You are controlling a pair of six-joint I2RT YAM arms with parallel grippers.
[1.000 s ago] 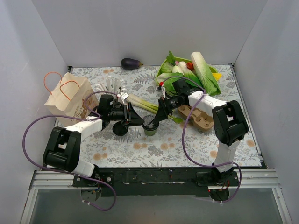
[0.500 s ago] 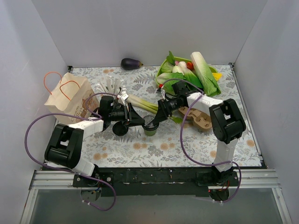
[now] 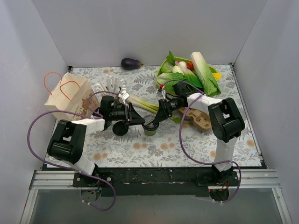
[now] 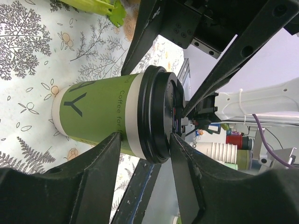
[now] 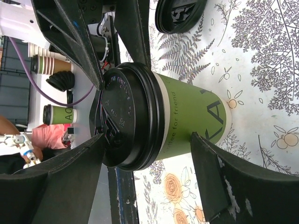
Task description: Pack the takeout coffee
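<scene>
Brown paper bag (image 3: 70,99) far left, eggplant (image 3: 131,63) at back, leafy vegetables (image 3: 191,70), cardboard cup carrier (image 3: 200,120) right.

Likely a lab: white-walled booth (image 3: 140,28), aluminium rail (image 3: 51,180).

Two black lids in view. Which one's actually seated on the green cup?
The black lid capping the green cup. The other lid lies loose on the tablecloth beside the cup, covering nothing.
</scene>
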